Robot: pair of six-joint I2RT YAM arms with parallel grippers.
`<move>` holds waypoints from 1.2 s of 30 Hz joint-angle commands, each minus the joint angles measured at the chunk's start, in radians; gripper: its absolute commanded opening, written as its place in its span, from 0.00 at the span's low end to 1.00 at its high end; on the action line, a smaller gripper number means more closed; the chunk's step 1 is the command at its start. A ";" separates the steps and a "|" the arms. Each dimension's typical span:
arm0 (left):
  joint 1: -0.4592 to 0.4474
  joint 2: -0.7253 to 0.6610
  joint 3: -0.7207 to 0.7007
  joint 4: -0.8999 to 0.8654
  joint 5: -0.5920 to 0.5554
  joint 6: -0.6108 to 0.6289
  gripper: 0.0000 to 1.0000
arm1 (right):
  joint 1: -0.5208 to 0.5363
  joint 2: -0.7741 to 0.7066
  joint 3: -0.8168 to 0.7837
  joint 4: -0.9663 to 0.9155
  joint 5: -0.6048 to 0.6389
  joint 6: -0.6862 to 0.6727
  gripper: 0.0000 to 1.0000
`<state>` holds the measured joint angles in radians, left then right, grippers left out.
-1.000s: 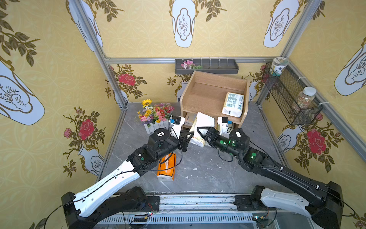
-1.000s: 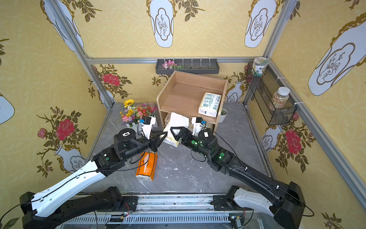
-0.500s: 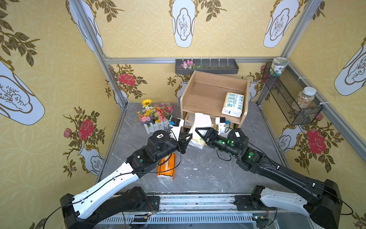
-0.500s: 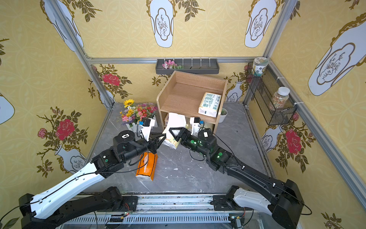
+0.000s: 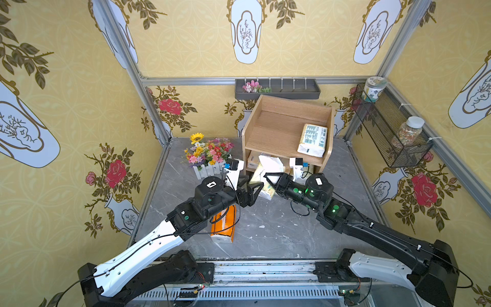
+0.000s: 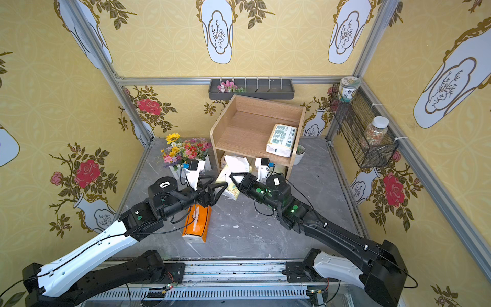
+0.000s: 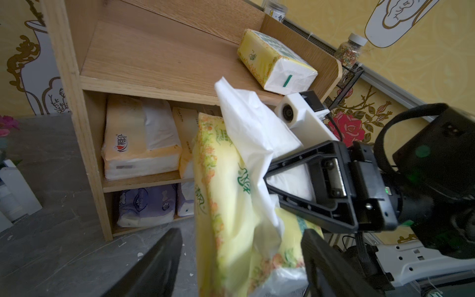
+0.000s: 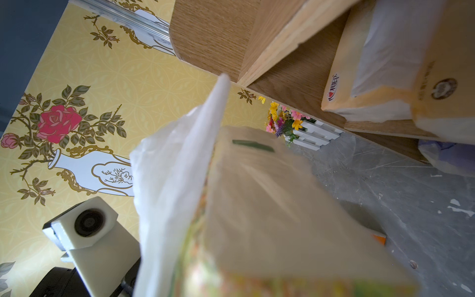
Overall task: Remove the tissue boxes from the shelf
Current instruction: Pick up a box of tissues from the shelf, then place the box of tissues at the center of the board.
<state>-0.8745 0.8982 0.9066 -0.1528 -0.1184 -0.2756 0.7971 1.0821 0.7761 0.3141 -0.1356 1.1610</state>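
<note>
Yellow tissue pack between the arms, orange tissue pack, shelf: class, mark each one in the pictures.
yellow tissue pack (image 7: 231, 205): left wrist view, printed wrapper face.
orange tissue pack (image 6: 200, 223): a top view, orange upper face.
shelf (image 5: 273, 130): a top view, bare top board.

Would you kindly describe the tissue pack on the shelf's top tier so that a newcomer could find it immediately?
At the back of the grey table stands a light-wood shelf. On its top tier, beside the right-hand side panel, lies a tissue pack. It is the only pack on that tier, with a white label printed in green facing up.
</note>
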 commanded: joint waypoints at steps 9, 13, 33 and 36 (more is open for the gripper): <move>0.017 -0.086 -0.030 0.007 -0.186 -0.065 1.00 | -0.001 -0.045 0.050 -0.242 0.055 -0.156 0.43; 0.124 -0.090 -0.037 -0.004 -0.186 -0.138 1.00 | 0.013 -0.065 0.058 -0.371 0.044 -0.218 0.44; 0.354 -0.098 -0.245 0.186 -0.119 -0.271 1.00 | 0.204 0.079 -0.052 -0.419 0.173 -0.167 0.46; 0.354 -0.107 -0.297 0.227 -0.107 -0.295 1.00 | 0.202 0.116 -0.055 -0.401 0.172 -0.165 0.47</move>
<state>-0.5236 0.7967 0.6407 0.0013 -0.2630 -0.5358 0.9997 1.1778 0.7227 -0.1547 0.0174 0.9901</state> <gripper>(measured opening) 0.998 0.469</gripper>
